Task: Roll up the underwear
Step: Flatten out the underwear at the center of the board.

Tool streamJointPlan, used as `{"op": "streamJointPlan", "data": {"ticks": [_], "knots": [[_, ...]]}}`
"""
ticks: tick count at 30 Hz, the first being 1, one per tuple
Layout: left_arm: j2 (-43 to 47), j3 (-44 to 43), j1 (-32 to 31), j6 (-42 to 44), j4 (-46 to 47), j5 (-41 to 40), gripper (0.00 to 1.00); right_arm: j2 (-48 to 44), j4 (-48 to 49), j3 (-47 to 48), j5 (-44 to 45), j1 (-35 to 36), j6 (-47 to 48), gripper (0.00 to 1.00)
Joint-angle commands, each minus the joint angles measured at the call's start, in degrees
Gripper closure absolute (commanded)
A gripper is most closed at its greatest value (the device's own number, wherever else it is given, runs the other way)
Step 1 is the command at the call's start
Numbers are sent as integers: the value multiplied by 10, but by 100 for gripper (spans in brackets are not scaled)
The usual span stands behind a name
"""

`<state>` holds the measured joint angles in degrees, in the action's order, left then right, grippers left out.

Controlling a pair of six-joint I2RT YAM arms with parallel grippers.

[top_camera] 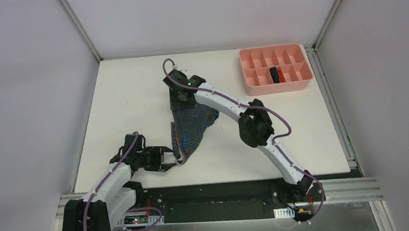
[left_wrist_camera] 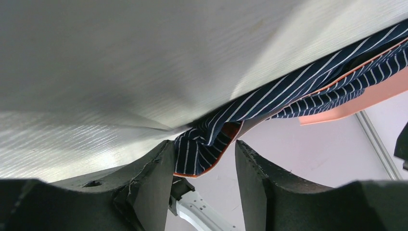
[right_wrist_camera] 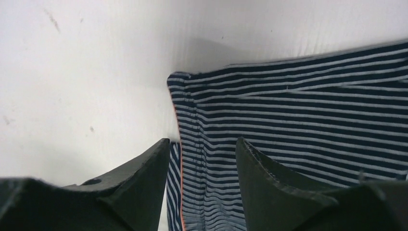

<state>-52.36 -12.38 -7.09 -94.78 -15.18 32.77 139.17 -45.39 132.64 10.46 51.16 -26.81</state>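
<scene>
Striped briefs (top_camera: 192, 128) (left_wrist_camera: 288, 91) (right_wrist_camera: 298, 110): dark blue with thin pale stripes and orange trim, stretched in a long strip from mid-counter toward the near left edge of the counter (top_camera: 129, 99).

Left gripper (top_camera: 174, 161) (left_wrist_camera: 204, 144): low, close to the near left edge, open around the bunched near corner of the striped briefs. Cloth fills the gap between both fingers in the left wrist view.

Right gripper (top_camera: 181, 98) (right_wrist_camera: 203, 142): near the middle of the counter, toward the far edge, pointing down. Fingers spread and straddling the orange-trimmed left edge of the briefs, cloth flat beneath them.

Pink compartment tray (top_camera: 277, 89): far right corner, well apart from both grippers.

Rolled navy briefs (top_camera: 275, 75): 1 piece with orange showing, tucked in a middle compartment of the tray's near row.
</scene>
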Motion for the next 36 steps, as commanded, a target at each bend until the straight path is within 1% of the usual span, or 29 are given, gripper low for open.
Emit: {"op": "streamJointPlan", "data": {"ticks": [1, 4, 8, 9, 10, 12, 14, 15, 16, 17, 22, 25, 29, 33, 36], "knots": [[-17, 29, -2, -14, -40, 29, 51, 26, 33, 43, 45, 2, 25, 45], [-29, 32, -2, -6, -40, 31, 52, 46, 72, 50, 55, 2, 41, 45], [-36, 31, -2, 1, -39, 33, 52, 88, 75, 93, 49, 6, 56, 46], [-36, 31, -1, 1, -38, 33, 52, 94, 79, 95, 47, 9, 60, 47], [-38, 32, -2, 1, -37, 33, 52, 99, 83, 94, 46, 12, 64, 50], [-41, 32, -1, 3, -34, 34, 53, 108, 85, 94, 45, 17, 71, 61], [-45, 33, -2, 3, -30, 37, 53, 107, 81, 93, 47, 18, 69, 81], [-47, 33, -2, 4, -27, 40, 53, 103, 82, 89, 48, 18, 68, 89], [-50, 33, -2, 5, -27, 42, 53, 98, 85, 84, 50, 16, 68, 96], [-52, 33, -2, 6, -25, 44, 53, 91, 88, 79, 52, 16, 69, 100], [-61, 28, -2, 14, -24, 46, 49, 65, 96, 53, 39, 7, 59, 100], [-65, 26, -2, 18, -24, 40, 50, 49, 99, 34, 36, 4, 52, 100], [-92, 14, -2, 26, -15, 37, 60, 17, 117, 3, 26, -5, 31, 100], [-143, -8, -3, 54, -12, 44, 70, -3, 121, 1, 14, -17, 14, 100], [-171, -20, -3, 64, -7, 33, 80, -20, 121, -7, 11, -22, 8, 100]]}}
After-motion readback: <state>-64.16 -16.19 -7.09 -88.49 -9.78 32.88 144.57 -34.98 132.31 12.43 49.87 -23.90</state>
